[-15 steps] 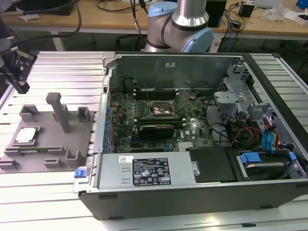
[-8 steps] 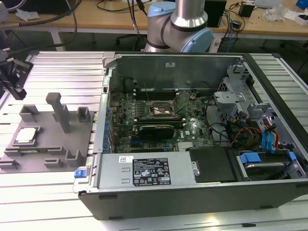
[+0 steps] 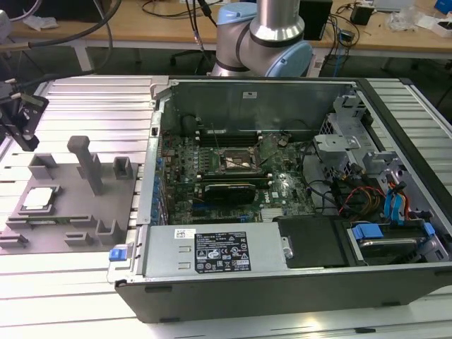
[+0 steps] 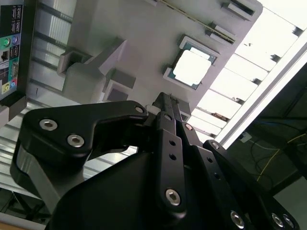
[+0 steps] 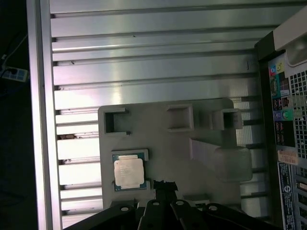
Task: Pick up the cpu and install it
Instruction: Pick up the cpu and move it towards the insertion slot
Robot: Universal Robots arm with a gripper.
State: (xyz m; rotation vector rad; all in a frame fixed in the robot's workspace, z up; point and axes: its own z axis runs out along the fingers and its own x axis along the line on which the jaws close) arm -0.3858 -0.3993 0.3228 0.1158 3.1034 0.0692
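- Exterior view: the cpu (image 3: 39,199) lies flat, silvery top up, in a shallow square pocket of the grey fixture tray (image 3: 70,205) at the frame's lower left. The pocket presumably holds it square so it can be picked the same way each time.
- The tray sits on the slotted aluminium worktop (image 3: 85,99), just beside the open computer case (image 3: 282,296). My guess is that this keeps the carry short.
- The gripper (image 3: 25,138) hangs at the exterior view's left edge, above the tray and apart from the chip.
- In both wrist views the fingers (image 5: 158,184) are drawn narrow, close to each other, with nothing between them. The cpu (image 5: 128,171) lies beyond the tips, untouched in its pocket.
- In the second wrist view the gripper (image 4: 165,98) points toward the cpu (image 4: 192,67), so I judge this an approach alignment, pick not yet made.
- The motherboard socket (image 3: 236,162), mid-frame inside the case, looks unoccupied with its frame raised, ready to receive the chip.
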